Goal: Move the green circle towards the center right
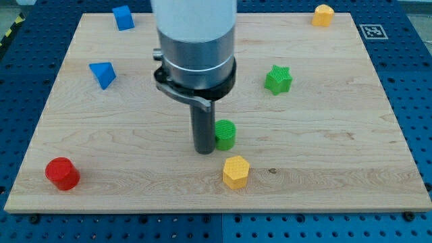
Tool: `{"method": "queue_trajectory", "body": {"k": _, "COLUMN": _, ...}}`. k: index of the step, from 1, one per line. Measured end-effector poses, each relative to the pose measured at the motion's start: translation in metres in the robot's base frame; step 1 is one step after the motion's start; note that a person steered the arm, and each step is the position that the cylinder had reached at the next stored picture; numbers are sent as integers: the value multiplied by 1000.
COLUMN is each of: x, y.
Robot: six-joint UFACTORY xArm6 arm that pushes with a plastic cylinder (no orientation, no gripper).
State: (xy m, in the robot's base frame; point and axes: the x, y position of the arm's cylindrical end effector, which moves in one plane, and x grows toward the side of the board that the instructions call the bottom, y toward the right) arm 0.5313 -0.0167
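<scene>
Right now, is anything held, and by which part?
Nothing held. My tip has no grasp; it sits against the green circle on its view-left side.

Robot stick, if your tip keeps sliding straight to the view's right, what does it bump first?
My tip meets the green circle first; it already sits against the tip's right side, probably touching.

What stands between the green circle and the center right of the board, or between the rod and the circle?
Nothing visible does. My tip sits directly against the green circle on its view's left side. To the view's right the board is bare; the green star lies higher, the yellow hexagon lower.
</scene>
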Motion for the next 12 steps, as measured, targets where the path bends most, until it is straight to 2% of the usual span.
{"method": "queue_trajectory", "body": {"k": 2, "x": -31, "y": 30}}
{"method": "queue_trajectory", "body": {"k": 6, "x": -86, "y": 158}}
{"method": "queue_trajectory", "body": {"k": 7, "x": -88, "y": 174}}
{"method": "queue_trajectory", "body": {"k": 9, "x": -50, "y": 176}}
{"method": "queue_trajectory", "body": {"k": 12, "x": -53, "y": 209}}
